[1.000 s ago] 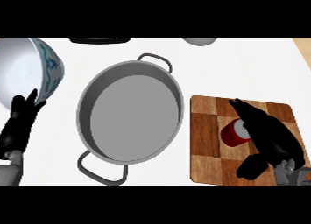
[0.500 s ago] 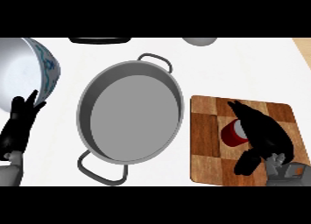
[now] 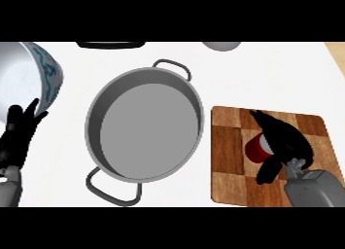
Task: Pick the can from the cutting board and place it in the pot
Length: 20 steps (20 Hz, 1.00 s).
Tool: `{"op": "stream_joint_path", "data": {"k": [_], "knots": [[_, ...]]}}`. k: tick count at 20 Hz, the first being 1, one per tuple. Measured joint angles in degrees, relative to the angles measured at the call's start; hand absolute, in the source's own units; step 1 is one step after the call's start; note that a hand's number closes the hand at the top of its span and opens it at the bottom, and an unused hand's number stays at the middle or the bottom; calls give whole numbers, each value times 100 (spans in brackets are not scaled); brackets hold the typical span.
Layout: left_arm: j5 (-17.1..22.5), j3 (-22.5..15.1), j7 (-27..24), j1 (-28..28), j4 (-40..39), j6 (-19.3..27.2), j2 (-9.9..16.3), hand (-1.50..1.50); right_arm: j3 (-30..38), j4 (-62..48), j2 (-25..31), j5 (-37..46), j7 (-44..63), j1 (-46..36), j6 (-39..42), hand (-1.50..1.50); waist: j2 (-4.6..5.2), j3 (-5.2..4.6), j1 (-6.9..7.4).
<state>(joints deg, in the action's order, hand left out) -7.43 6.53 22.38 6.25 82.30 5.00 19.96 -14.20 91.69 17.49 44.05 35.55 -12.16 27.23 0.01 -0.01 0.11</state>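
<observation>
A red can [image 3: 254, 149] with a pale top lies on the wooden cutting board [image 3: 229, 177] at the right. My right hand [image 3: 284, 138] lies over the can's right side. Its fingers stretch past the can toward the board's far edge, and the thumb [image 3: 267, 174] hangs just below the can. The fingers look straight rather than wrapped round it, and most of the can's right half is hidden by the palm. The grey two-handled pot [image 3: 143, 129] stands left of the board with nothing in it. My left hand [image 3: 13, 143] rests open at the left edge, fingers up.
A large white bowl with a blue pattern [image 3: 13, 82] stands tilted at the far left, behind my left hand. A dark object [image 3: 110, 44] and a pale round one [image 3: 221, 46] sit at the counter's far edge. The counter ends at the right [image 3: 343, 58].
The right hand's thumb has drawn in toward the can and the forearm has come further into view. The can and the pot have stayed put, and the left hand has shifted slightly left.
</observation>
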Motion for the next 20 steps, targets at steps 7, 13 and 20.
{"op": "stream_joint_path", "data": {"k": [7, 13, 20], "knots": [[-124, 171, -17, -68, 70, -127, -133, 0, 212, -240, -182, 287, -353, 112, -45, -150, -8, -6, -2], [-269, 198, -89, -100, 56, -145, -257, 0, 261, -432, -311, 503, -726, 20, -217, 150, -15, -12, 0], [-319, 237, -63, -123, 85, -201, -320, 0, 184, -400, -76, 1016, -1293, 13, -637, 150, -5, -3, -2]]}}
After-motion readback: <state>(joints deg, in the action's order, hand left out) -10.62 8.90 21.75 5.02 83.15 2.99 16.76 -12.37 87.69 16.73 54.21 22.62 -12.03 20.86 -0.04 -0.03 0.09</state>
